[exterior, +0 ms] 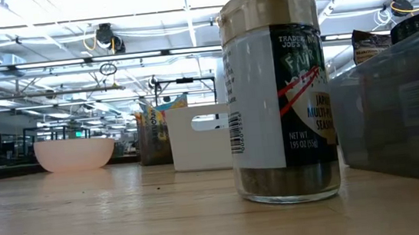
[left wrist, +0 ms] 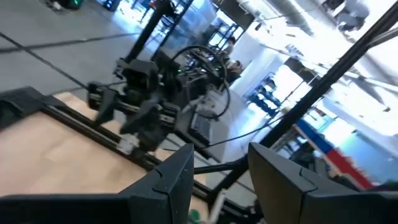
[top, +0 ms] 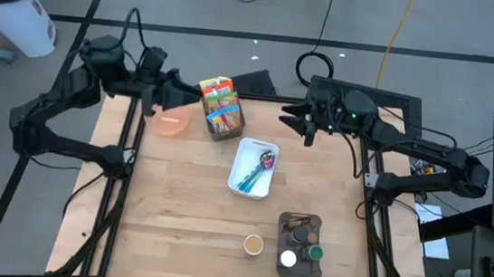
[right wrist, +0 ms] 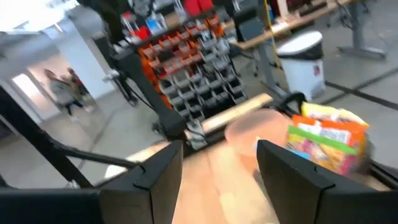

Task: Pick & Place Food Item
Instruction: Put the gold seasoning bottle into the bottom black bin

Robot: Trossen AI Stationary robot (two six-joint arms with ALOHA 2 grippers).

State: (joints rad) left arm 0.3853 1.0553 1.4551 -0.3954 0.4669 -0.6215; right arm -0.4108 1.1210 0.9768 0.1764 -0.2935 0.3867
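Colourful snack packets [top: 219,99] stand upright in a dark basket [top: 224,127] at the table's far middle; the right wrist view shows the packets [right wrist: 326,140] too. A pink bowl [top: 171,124] sits left of the basket. My left gripper [top: 186,96] hovers high over the bowl, pointing level toward the packets, and in its wrist view the left gripper [left wrist: 221,162] is open with nothing between the fingers. My right gripper [top: 287,117] hangs right of the basket, pointing level at it; in its wrist view the right gripper [right wrist: 219,155] is open and holds nothing.
A white tray [top: 265,188] with blue and purple utensils lies mid-table. A dark caddy [top: 300,245] of jars stands near the front right, with a gold-lidded spice jar [top: 253,244] beside it, which looms large in the low view [exterior: 278,95]. Bare wood spreads at the front left.
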